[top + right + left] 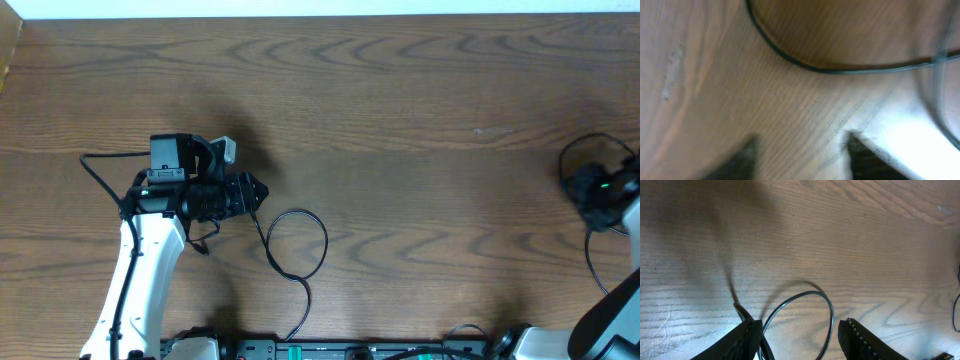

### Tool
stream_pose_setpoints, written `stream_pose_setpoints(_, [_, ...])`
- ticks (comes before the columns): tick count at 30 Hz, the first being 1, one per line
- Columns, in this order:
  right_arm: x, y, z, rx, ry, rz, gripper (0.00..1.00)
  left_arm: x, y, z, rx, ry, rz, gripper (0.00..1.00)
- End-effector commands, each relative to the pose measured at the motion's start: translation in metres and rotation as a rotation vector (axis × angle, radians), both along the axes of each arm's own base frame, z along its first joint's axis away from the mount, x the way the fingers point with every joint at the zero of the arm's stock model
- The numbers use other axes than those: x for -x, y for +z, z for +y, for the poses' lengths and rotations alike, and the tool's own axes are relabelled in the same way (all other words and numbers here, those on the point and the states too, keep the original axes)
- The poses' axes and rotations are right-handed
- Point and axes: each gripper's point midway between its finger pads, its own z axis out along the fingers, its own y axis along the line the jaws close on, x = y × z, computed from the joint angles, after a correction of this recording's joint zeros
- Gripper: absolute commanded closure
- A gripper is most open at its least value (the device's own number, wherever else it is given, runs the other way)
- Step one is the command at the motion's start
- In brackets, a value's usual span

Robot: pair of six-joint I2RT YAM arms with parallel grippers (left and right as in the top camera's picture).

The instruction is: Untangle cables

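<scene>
The left pincer [800, 342] is hanging low over the table [420, 100] with its jaws about half open. It is pinching nothing, because bare wood is showing between its two fingers [865, 341]. The black cable [326, 245] is lying on the wood just in front of this pincer. It is making one loose round loop, and from there it is running toward the near edge of the table. In the left wrist view one strand is passing close along the inner side of one finger. Whether it is touching the finger, one cannot tell. The jaws are probably being held open and pointed at the loop so that they can close on this near strand and pull the loop open.

The middle of the table is carrying no cable.

At the far right, the right pincer [805, 157] is also looking half open, with wood showing between its dark fingers, though its view is blurred. A thin black cord [825, 70] is curving across the wood beyond it, well apart from the jaws. A paler streak [938, 55] is crossing at the right edge, but it is too blurred to name. This arm seems to be moving over its own end of the tangle
</scene>
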Motion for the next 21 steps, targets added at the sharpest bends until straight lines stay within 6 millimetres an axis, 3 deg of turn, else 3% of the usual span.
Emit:
stream_pose_setpoints(1, [0.007, -0.023, 0.015, 0.036, 0.096, 0.027, 0.99, 0.003, -0.002, -0.002, 0.000, -0.019, 0.004, 0.46])
stream_pose_setpoints(6, [0.004, -0.035, 0.015, 0.078, 0.109, -0.008, 0.99, 0.003, -0.002, -0.002, 0.000, -0.018, 0.007, 0.46])
stream_pose_setpoints(16, [0.006, -0.045, -0.012, 0.211, 0.052, 0.026, 0.99, 0.004, -0.002, -0.002, 0.000, -0.018, 0.008, 0.46])
stream_pose_setpoints(21, [0.013, -0.071, -0.014, 0.197, 0.045, 0.094, 0.99, 0.005, -0.003, -0.002, 0.000, -0.018, 0.017, 0.46])
